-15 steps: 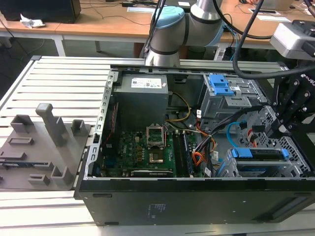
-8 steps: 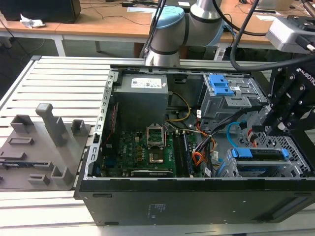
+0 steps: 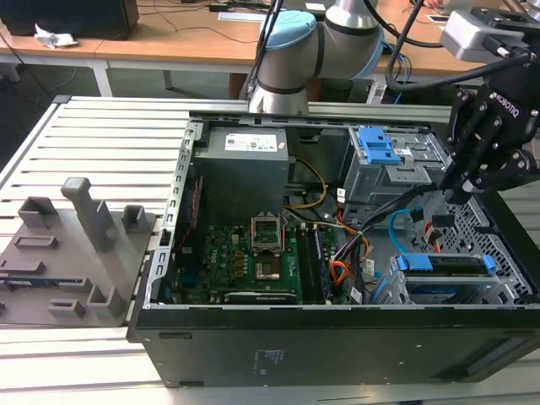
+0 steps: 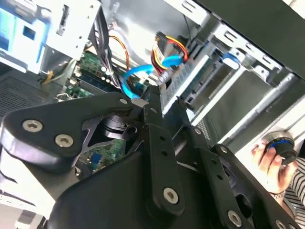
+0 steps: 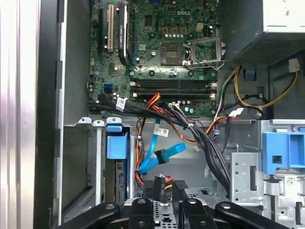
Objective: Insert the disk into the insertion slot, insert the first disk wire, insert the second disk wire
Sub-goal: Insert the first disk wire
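Open PC case (image 3: 337,346) lies on slatted table (image 3: 101,135), w/ fixture block (image 3: 76,245) just beside it on the exterior view's left. Inside: PSU (image 3: 245,164) at far wall, mobo (image 3: 245,257) in front of it, tall drive cage (image 3: 396,169) on the exterior view's right of PSU. Disk (image 3: 447,265) sits in insertion slot (image 3: 506,253), near-right corner, in front of tall cage. Cable bundle (image 3: 354,245) runs btw mobo & slot. Gripper (image 3: 460,190) hangs above slot, behind disk.

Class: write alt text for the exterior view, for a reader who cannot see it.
A black gripper hangs above the open computer case, near the blue-framed disk sitting in the insertion slot at the exterior view's right.
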Robot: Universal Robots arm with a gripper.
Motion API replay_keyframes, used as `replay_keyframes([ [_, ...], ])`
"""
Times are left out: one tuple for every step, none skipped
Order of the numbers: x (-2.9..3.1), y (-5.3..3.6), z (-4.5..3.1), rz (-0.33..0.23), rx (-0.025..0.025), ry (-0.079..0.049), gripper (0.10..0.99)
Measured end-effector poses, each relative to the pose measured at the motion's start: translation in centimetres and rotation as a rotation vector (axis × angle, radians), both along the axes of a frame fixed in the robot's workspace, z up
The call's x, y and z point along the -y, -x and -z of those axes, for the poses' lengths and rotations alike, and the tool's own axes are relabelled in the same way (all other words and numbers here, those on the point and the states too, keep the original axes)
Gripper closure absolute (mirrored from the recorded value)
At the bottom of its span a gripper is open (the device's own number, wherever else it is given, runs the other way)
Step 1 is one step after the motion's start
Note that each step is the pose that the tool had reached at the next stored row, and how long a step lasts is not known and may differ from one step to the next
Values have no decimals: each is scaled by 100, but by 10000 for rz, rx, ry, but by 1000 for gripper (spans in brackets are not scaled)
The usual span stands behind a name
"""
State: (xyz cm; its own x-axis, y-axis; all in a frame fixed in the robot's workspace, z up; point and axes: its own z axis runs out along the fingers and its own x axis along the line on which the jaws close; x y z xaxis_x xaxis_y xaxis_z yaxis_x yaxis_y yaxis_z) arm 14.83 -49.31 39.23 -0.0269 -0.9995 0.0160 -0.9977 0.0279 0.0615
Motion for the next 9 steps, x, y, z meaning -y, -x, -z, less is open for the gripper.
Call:
replay_keyframes([
  [-22,-12,10,0,-9,0,784],
  [-47,-39,41,0,-32,0,784],
  [-58,-54,66,3,-39,2,784],
  [-60,-58,82,6,-40,8,784],
  [-61,-59,109,23,-40,26,784],
  [-62,-59,115,45,-40,95,784],
  [-62,-60,119,74,-40,194,784],
  [-61,-60,130,170,-40,316,784],
  [-61,-60,145,345,-43,370,784],
])
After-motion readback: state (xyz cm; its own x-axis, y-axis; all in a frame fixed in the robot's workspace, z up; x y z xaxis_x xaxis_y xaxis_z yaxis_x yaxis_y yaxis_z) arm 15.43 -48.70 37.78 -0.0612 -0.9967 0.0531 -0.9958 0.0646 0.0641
